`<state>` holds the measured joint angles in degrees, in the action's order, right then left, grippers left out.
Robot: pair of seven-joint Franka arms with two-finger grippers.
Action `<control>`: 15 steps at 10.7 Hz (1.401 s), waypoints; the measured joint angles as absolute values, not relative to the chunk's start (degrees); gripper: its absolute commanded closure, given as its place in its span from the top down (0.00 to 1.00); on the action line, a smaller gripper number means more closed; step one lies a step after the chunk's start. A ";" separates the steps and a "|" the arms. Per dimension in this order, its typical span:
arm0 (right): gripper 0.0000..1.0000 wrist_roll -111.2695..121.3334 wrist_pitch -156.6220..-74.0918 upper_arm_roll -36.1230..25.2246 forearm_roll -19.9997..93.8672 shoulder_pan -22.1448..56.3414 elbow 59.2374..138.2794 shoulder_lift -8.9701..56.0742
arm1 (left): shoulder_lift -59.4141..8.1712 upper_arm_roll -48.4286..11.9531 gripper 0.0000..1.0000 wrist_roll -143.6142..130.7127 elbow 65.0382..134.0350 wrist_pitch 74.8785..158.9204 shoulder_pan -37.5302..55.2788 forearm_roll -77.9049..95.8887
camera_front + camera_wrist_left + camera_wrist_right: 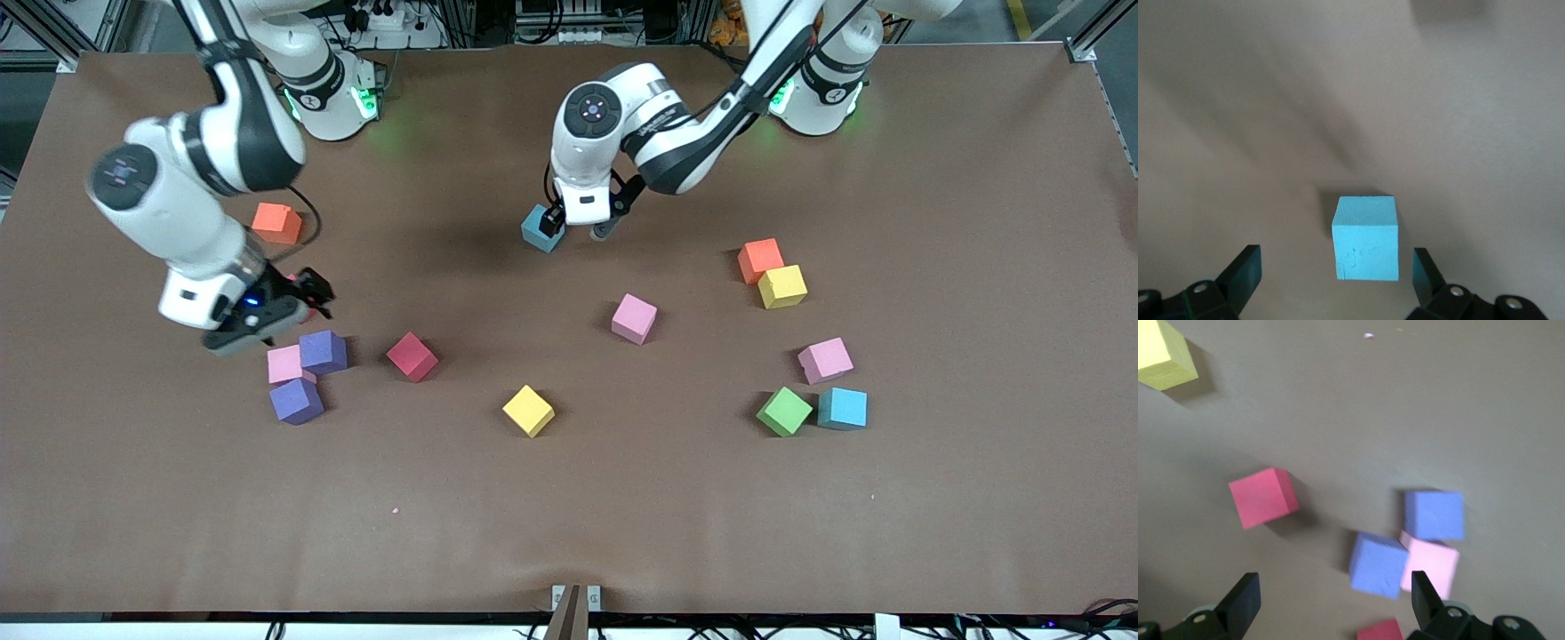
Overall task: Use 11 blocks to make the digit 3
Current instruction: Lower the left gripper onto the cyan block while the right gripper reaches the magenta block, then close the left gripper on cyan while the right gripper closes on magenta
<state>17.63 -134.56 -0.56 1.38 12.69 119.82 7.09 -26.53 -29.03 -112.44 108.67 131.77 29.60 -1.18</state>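
Your left gripper (1338, 280) is well above the middle of the table (960, 533), and its jaws are wide open with nothing in them. A teal-blue block (1365, 237) sits on the table well below the two fingers (1243, 273), so the fingers do not touch it. In the front view you can see that same teal-blue block (542, 228) poking out from under the left gripper (578, 227). Your right gripper (1331, 600) hangs above a small bunch of blocks near the right arm's end of the table, and its jaws are wide open and hold nothing too. Just ahead of those open jaws you see a purple block (1379, 564), a pink block (1431, 565) touching it, and a second purple block (1434, 515) touching the pink one. A red block (1263, 497) lies a bit apart from that bunch, ahead of one finger. A yellow block (1162, 355) lies well apart from the jaws. A bit of another red block (1380, 631) peeks out low between the fingers. The other blocks are spread around the table, away from both jaws: an orange block (276, 222), a pink one (634, 318), an orange (760, 260) and a yellow (782, 286) touching, and a pink (825, 360), a green (784, 411) and a teal-blue (842, 408) close together. The blocks do not make a digit 3 yet.
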 measured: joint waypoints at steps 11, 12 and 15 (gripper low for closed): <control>1.00 17.72 -148.34 -0.54 3.88 19.47 117.00 23.67 | -33.01 -20.50 1.00 -118.83 107.40 142.10 41.19 -1.18; 1.00 17.72 -148.34 -0.53 3.89 19.91 116.61 24.75 | -33.43 -20.32 1.00 -118.83 107.37 142.63 41.28 -1.18; 1.00 18.98 -148.08 -0.52 3.90 20.08 116.57 25.22 | -34.83 -19.80 1.00 -118.83 107.31 144.18 42.11 -1.18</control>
